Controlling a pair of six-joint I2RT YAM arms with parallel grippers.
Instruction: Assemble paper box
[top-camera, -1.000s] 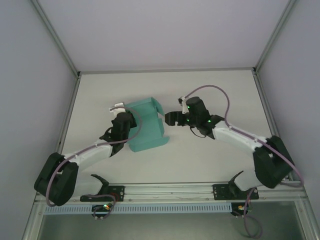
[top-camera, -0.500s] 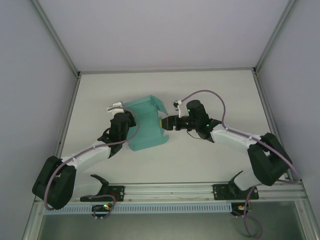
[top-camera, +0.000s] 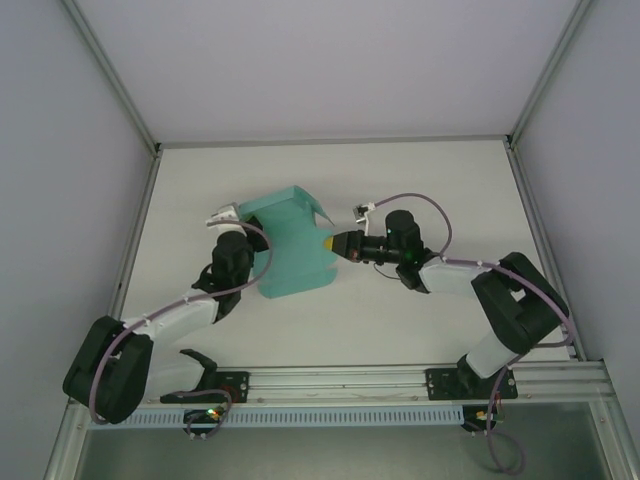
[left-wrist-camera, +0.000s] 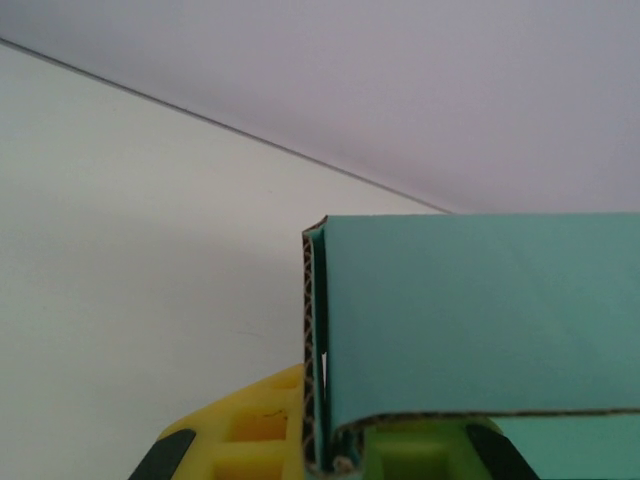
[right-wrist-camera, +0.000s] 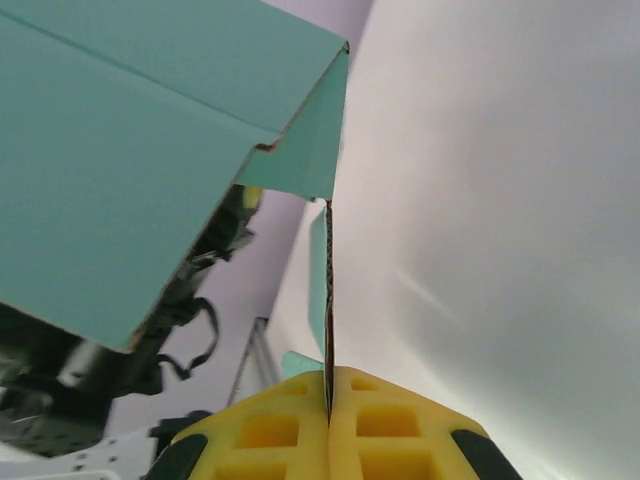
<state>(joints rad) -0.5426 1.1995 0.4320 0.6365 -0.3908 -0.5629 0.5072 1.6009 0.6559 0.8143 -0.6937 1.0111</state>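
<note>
Jaws of the right gripper (right-wrist-camera: 328, 395), wide open a second ago, now pinch shut on a thin flap edge of the paper box (top-camera: 290, 245) at mid-table (top-camera: 430, 180); the left gripper (left-wrist-camera: 325, 450) clamps the opposite wall, so folding can likely begin

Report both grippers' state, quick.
Left gripper: closed, clamped on an edge of the box.
Right gripper: closed, pinching a thin panel of the box.
</note>
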